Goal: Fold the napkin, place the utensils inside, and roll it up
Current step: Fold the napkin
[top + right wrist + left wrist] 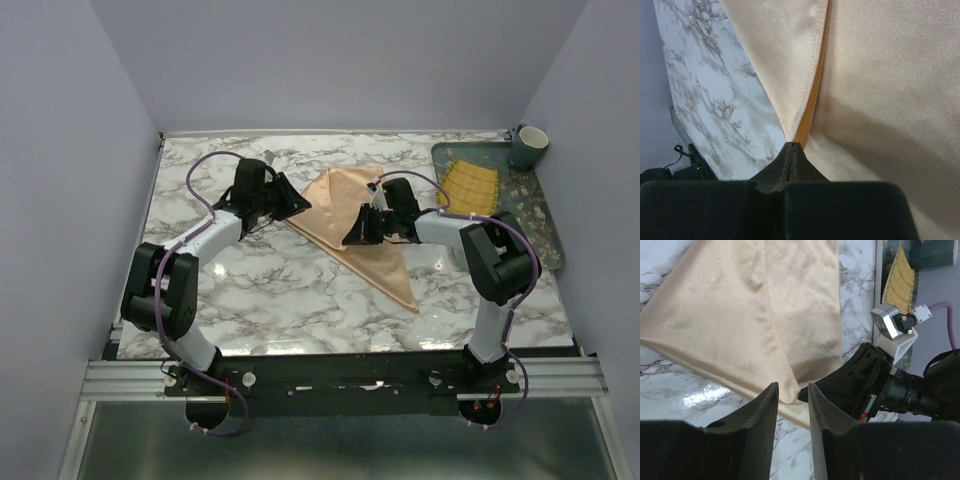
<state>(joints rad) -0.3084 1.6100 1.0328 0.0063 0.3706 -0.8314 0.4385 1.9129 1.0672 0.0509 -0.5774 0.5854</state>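
Observation:
The peach-orange napkin [345, 205] lies partly folded on the marble table, a long point running toward the near right. My right gripper [352, 238] is shut on a lifted fold of the napkin; in the right wrist view the cloth [880, 75] rises into the closed fingertips [792, 146]. My left gripper [300, 203] is open and empty at the napkin's left edge; in the left wrist view its fingers [792, 392] frame the cloth's [755, 315] near edge, next to the right gripper's fingers [850, 380]. No utensils show.
A dark tray [545, 230] stands at the right edge with a yellow checked cloth [470, 185] on it and a green mug [528, 146] at its far corner. Bare marble [280, 300] spreads in front of both arms. Walls close in at the left, right and back.

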